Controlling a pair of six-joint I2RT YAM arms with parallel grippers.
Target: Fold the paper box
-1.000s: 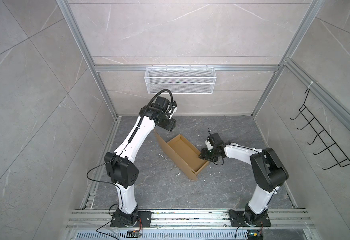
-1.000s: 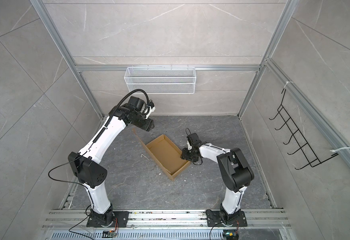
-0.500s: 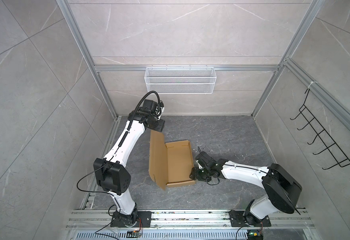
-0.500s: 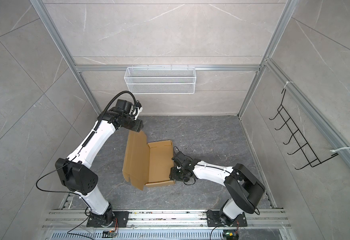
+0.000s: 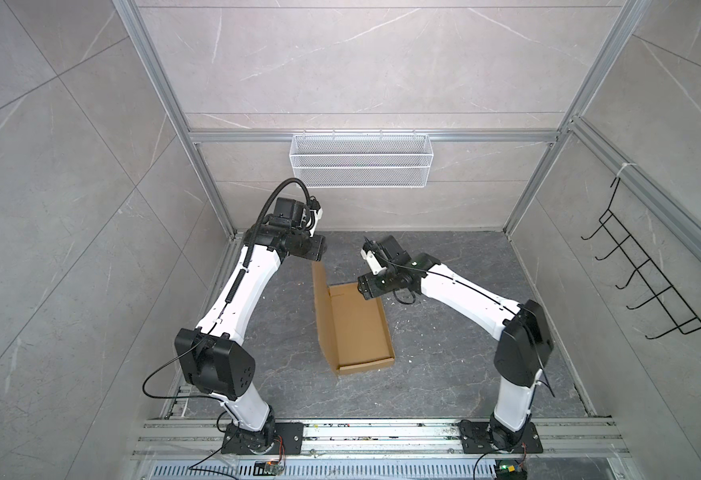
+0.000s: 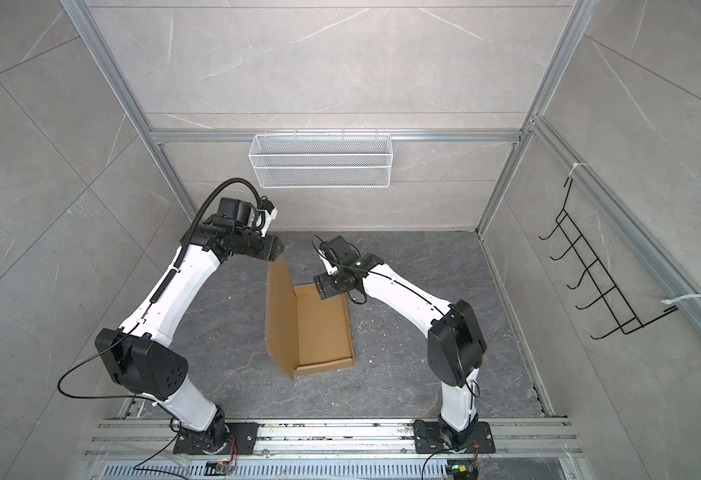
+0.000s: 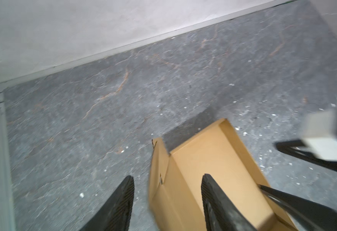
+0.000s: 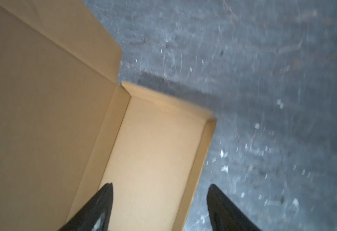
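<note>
The paper box [image 5: 357, 328] [image 6: 321, 328] is a brown cardboard tray lying on the dark floor, long axis running front to back. Its lid flap [image 5: 321, 307] [image 6: 280, 316] stands upright along the left side. My left gripper [image 5: 317, 257] [image 6: 276, 253] hovers at the flap's far top corner. In the left wrist view its jaws [image 7: 167, 180] are open, with the flap's edge [image 7: 159, 172] between them and not pinched. My right gripper [image 5: 364, 289] [image 6: 323, 289] hangs over the tray's far end. It [image 8: 160, 190] is open and straddles the tray's right wall [image 8: 199, 160].
A white wire mesh basket [image 5: 359, 166] hangs on the back wall. A black wire hook rack [image 5: 647, 282] is fixed to the right wall. Aluminium rails [image 5: 340, 434] carry both arm bases at the front. Small pale scraps [image 8: 223, 154] litter the floor.
The box has swung round so its long axis now runs front to back. The right gripper rose from the tray's near side to its far end and widened. The left gripper stayed at the lid's corner.
</note>
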